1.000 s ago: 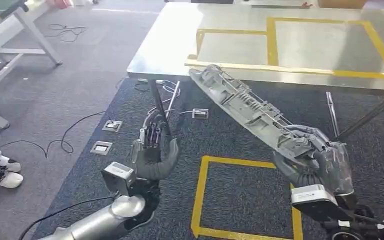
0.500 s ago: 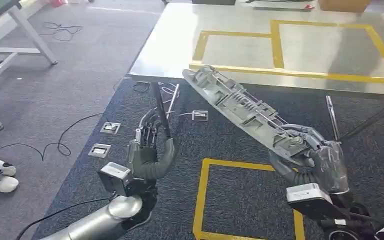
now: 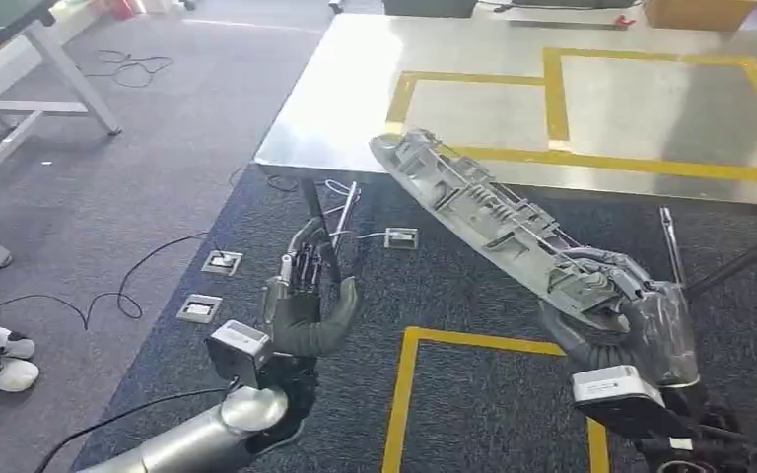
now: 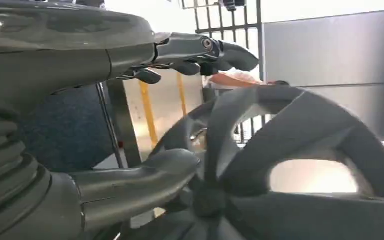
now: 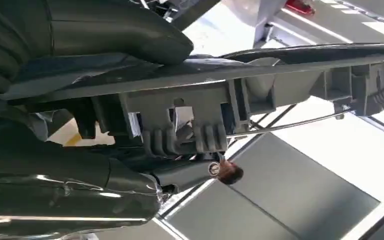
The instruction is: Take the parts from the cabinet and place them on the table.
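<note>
My right hand (image 3: 619, 301) grips the near end of a long grey ribbed plastic part (image 3: 483, 212). The part slants up and to the left, and its far tip hangs just over the front edge of the steel table (image 3: 345, 108). In the right wrist view the part (image 5: 280, 75) runs across between the thumb and the fingers of that hand (image 5: 80, 165). My left hand (image 3: 306, 291) is raised over the carpet, left of the part, holding nothing. The left wrist view has its fingers (image 4: 205, 50) straight and its thumb (image 4: 145, 175) apart, with a blurred grey spoked shape (image 4: 300, 150) close beyond them.
Yellow tape rectangles (image 3: 552, 89) mark the tabletop. A dark table leg (image 3: 315, 212) stands just beyond my left hand. On the blue carpet lie a yellow tape square (image 3: 404, 394), floor sockets (image 3: 222, 262) and cables. Another table frame (image 3: 59, 74) and shoes (image 3: 0, 360) are at the left.
The whole view has shifted and the table sits nearer. The part's tip now reaches a little over the table's edge. My left hand keeps its pose.
</note>
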Controlling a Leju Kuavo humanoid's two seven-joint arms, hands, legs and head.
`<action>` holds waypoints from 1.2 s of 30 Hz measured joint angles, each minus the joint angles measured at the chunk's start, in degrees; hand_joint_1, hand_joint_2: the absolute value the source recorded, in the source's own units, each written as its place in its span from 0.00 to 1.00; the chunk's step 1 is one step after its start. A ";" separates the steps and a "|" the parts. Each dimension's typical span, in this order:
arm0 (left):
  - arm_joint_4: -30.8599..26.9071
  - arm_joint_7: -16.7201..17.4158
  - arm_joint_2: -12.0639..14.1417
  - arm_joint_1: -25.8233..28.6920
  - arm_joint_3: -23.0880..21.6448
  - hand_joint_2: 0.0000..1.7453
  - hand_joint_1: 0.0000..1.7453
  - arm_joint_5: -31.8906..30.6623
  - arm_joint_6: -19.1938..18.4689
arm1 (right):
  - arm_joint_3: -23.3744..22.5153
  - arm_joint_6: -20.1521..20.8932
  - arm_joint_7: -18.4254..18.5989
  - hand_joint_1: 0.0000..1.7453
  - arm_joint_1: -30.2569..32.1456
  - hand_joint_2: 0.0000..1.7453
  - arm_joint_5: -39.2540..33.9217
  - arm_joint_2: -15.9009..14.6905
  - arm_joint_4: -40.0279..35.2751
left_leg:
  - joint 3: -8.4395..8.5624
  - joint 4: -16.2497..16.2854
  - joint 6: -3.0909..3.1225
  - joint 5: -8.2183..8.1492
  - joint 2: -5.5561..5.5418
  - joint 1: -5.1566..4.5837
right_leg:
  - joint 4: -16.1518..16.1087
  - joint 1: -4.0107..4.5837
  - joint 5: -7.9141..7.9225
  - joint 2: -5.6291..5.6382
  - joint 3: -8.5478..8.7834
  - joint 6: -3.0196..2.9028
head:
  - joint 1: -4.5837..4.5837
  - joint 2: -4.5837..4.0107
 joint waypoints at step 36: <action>-0.02 -0.24 0.04 0.14 0.00 1.00 0.00 0.04 -0.46 | -1.60 -2.05 -0.24 1.00 -0.80 1.00 -1.20 -0.09 0.42 | -11.53 17.26 -1.44 -6.81 0.01 0.89 | 0.81 -0.39 -0.33 0.20 -1.01 -0.21 | 0.02 0.00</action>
